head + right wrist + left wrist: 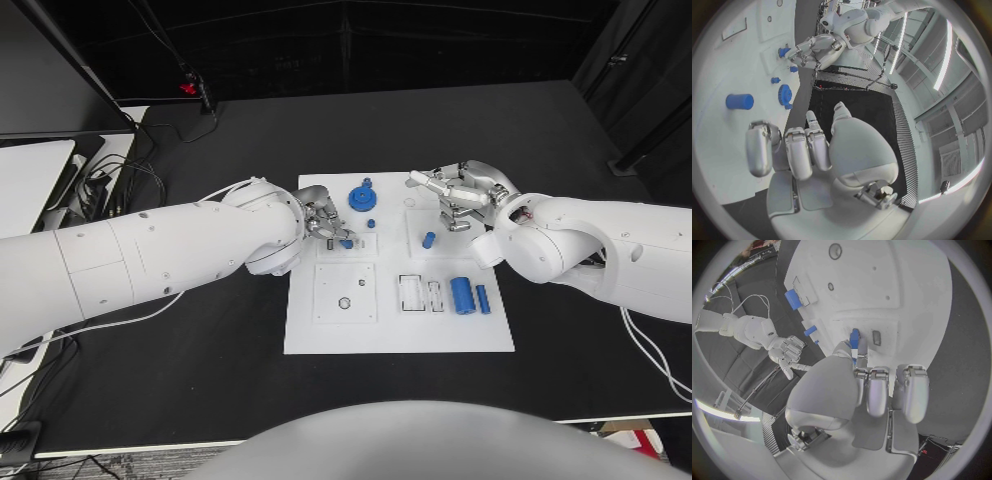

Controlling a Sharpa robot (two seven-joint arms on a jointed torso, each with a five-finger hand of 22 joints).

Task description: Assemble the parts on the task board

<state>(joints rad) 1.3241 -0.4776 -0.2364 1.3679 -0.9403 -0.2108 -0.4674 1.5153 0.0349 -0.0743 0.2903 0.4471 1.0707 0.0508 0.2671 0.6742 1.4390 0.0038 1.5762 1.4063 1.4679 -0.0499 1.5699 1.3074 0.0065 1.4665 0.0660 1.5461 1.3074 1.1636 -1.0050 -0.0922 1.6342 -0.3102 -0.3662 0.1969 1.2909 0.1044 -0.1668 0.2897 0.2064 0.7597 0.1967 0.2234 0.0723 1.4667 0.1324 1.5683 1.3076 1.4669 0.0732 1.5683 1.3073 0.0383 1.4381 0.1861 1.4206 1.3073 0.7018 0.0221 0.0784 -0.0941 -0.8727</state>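
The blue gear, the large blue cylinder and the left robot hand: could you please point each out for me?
blue gear [362, 196], head view, on its round toothed face.
large blue cylinder [462, 295], head view, mid-length on its side.
left robot hand [326, 222], head view, middle of the hand.

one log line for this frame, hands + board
left hand: pinches small blue part at task board | right hand: empty, fingers apart, above board's far right | blue gear: on board

Bright overhead light, fisheye-warped edges
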